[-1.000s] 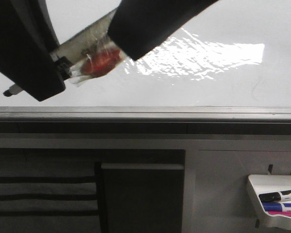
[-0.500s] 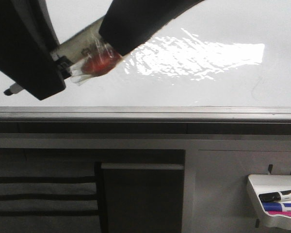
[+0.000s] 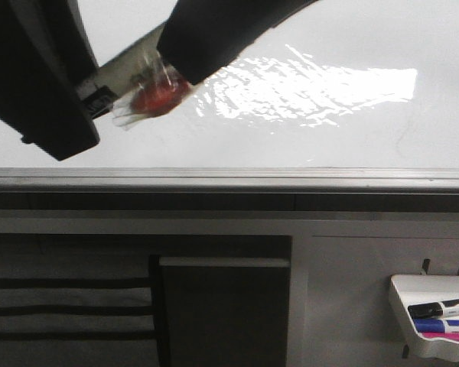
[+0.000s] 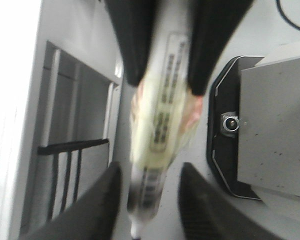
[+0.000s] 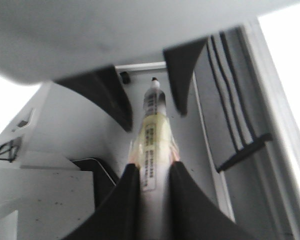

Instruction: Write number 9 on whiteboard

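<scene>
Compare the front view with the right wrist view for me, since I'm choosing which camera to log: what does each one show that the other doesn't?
Only the front view shows the whiteboard face with its glare patch, and the white tray of spare markers at lower right. Only the right wrist view shows the right gripper shut on the marker, the marker's dark tip pointing away between the left gripper's fingers, which stand apart from the barrel. Both show the marker held between the two arms.
</scene>
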